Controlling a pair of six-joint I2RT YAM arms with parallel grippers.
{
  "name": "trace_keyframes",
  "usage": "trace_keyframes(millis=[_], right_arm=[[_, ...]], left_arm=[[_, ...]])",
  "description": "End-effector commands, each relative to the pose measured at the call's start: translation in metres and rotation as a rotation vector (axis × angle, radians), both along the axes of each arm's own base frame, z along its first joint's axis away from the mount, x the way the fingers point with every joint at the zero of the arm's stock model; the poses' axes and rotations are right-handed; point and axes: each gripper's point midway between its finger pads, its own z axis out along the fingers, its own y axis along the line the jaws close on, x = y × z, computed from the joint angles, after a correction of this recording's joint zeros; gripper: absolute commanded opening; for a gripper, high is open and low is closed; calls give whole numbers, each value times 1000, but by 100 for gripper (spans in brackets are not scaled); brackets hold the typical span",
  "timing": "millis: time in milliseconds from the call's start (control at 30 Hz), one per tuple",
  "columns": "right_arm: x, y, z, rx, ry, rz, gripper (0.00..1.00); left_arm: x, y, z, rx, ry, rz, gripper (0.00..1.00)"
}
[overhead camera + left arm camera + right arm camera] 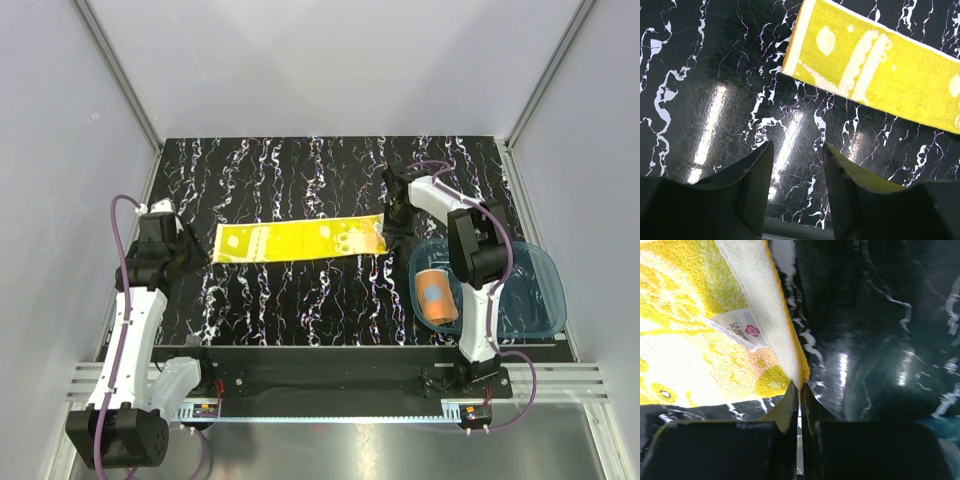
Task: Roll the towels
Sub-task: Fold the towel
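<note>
The yellow towel (300,240) lies flat as a long strip across the middle of the black marbled table. My right gripper (393,232) is at its right end. In the right wrist view the jaws (800,386) are shut on the near corner of the yellow towel (700,340), beside its white label. My left gripper (188,250) sits off the strip's left end, open with nothing between its fingers (797,145); the towel's left end (880,70) lies ahead of it. The orange towel (437,293), with pale blue dots, lies rolled up in the tray.
A translucent blue plastic tray (540,300) stands at the right near corner of the table, under the right arm's forearm. Grey walls and aluminium frame posts enclose the table. A metal rail runs along the near edge by the arm bases.
</note>
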Motion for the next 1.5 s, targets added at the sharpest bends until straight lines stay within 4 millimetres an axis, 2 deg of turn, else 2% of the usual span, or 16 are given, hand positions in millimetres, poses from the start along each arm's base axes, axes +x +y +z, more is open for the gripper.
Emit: trace_keyframes(millis=[0, 167, 367, 467, 567, 733, 800, 833, 900, 933, 1033, 1100, 1133, 1200, 1300, 1467], right_arm=[[5, -24, 33, -120, -77, 2, 0], [8, -42, 60, -217, -122, -27, 0], [14, -30, 95, -251, -185, -8, 0], [16, -13, 111, -266, -222, 30, 0], [18, 12, 124, -266, -257, 76, 0], [21, 70, 144, -174, -335, 174, 0], [21, 88, 144, -141, -342, 203, 0], [20, 104, 151, -110, -368, 227, 0], [20, 120, 150, -86, -379, 251, 0], [21, 132, 157, -58, -395, 265, 0], [15, 165, 156, -16, -402, 329, 0], [16, 182, 168, 15, -434, 362, 0], [15, 189, 162, 21, -425, 378, 0], [10, 206, 170, 56, -445, 418, 0], [1, 226, 167, 98, -433, 469, 0], [-9, 256, 176, 190, -462, 541, 0]], left_arm=[[6, -3, 8, -4, -57, -18, 48], [5, -5, 11, -6, -71, -22, 48], [6, -7, 10, -11, -72, -31, 48], [5, -6, 11, -12, -74, -31, 48], [5, -6, 11, -13, -76, -30, 48], [5, -6, 11, -13, -77, -30, 48], [5, -7, 10, -13, -76, -31, 48], [5, -7, 11, -13, -77, -33, 48], [6, -7, 12, -13, -80, -33, 48], [5, -7, 11, -13, -79, -31, 48], [5, -7, 12, -14, -83, -30, 48], [5, -7, 12, -14, -85, -30, 48], [5, -7, 13, -14, -86, -30, 48], [5, -7, 13, -14, -88, -30, 48], [4, -7, 13, -14, -90, -30, 48], [4, -7, 13, -15, -90, -31, 48]])
